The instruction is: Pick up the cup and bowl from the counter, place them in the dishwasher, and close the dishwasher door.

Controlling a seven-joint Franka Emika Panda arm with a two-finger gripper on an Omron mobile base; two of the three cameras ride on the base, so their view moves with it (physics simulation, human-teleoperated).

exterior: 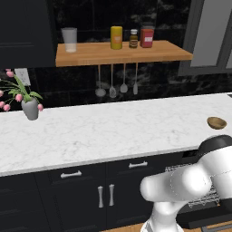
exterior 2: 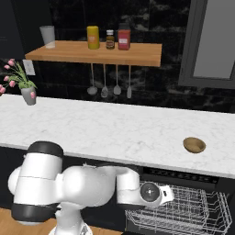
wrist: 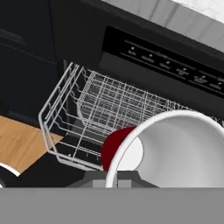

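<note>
Hand view showed the red cup (wrist: 175, 148) very close to the camera, its white inside facing up and its red side low on the left. The gripper (wrist: 117, 180) was pinched tight on the cup's rim at the bottom of that view. Below the cup sat the grey wire rack (wrist: 87, 113) of the open dishwasher (wrist: 166, 65). The rack had been pulled out, and its near corner stuck out over the wooden floor (wrist: 17, 140). Inside the rack was lots of free room. One thin control strip (wrist: 175, 65) ran along the dishwasher's top, just under the counter edge.

From the right base view, the white arm (exterior 2: 82, 183) reached low, under the front edge of the counter (exterior 2: 114, 133), toward the rack. One tan-brown bowl (exterior 2: 194, 145) sat on the counter near its front edge, above the dishwasher. Wide bare marble lay to its left.

One grey vase of pink flowers (exterior 2: 28, 95) stood at the far left, near the back wall. One wooden shelf (exterior 2: 96, 51) hung above. On it stood one clear tumbler (exterior 2: 47, 36), one yellow jar (exterior 2: 93, 37), one small brown bottle (exterior 2: 110, 39) and one red jar (exterior 2: 124, 38). Four metal tools (exterior 2: 110, 82) hung under the shelf, well above the counter.
</note>
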